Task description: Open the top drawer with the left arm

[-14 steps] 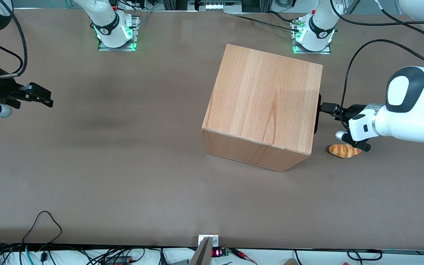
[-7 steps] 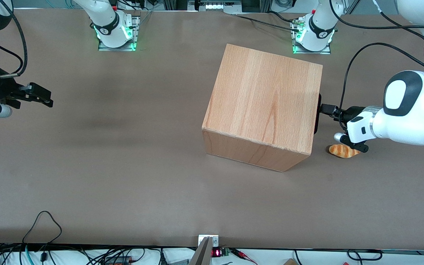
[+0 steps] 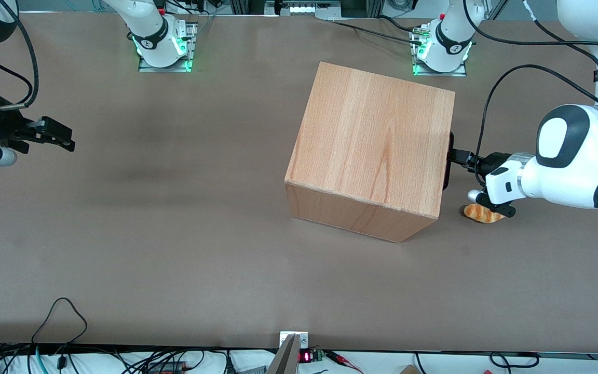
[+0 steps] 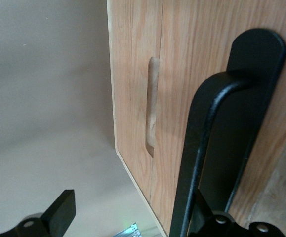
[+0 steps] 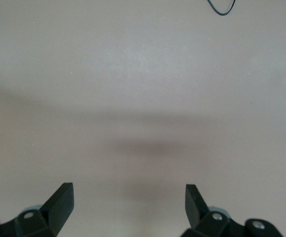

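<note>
Although the front view shows the whole wooden cabinet (image 3: 369, 150) on the brown table (image 3: 148, 234), its drawer face is turned toward the working arm's end of the table, so from this camera only a thin black strip of the handle (image 3: 448, 161) can be seen at the cabinet's edge. The top drawer (image 4: 222, 98) itself is visible only in the left wrist view, where its light-wood front panel fills much of the picture and looks flush with the neighbouring wood, so the drawer is closed. A carved oval recess (image 4: 152, 106) sits in the panel beside it; whether that panel is another drawer cannot be told.

The left arm (image 3: 574, 158) reaches across to the cabinet's drawer side, and its gripper (image 3: 460, 156) is right at the handle. In the wrist view the black bar handle (image 4: 207, 148) runs close past one black finger, which is mostly cut off by the picture's edge, while the other finger (image 4: 61, 212) stands well apart from it over the table. The jaws are spread wide, with the bar between them and not clamped.

A small orange-brown bread roll (image 3: 480, 213) lies on the table just beside the cabinet's corner, nearer to the front camera than the gripper, and the arm's wrist partly covers it. A black cable (image 3: 491, 104) loops from the wrist up to the arm.
</note>
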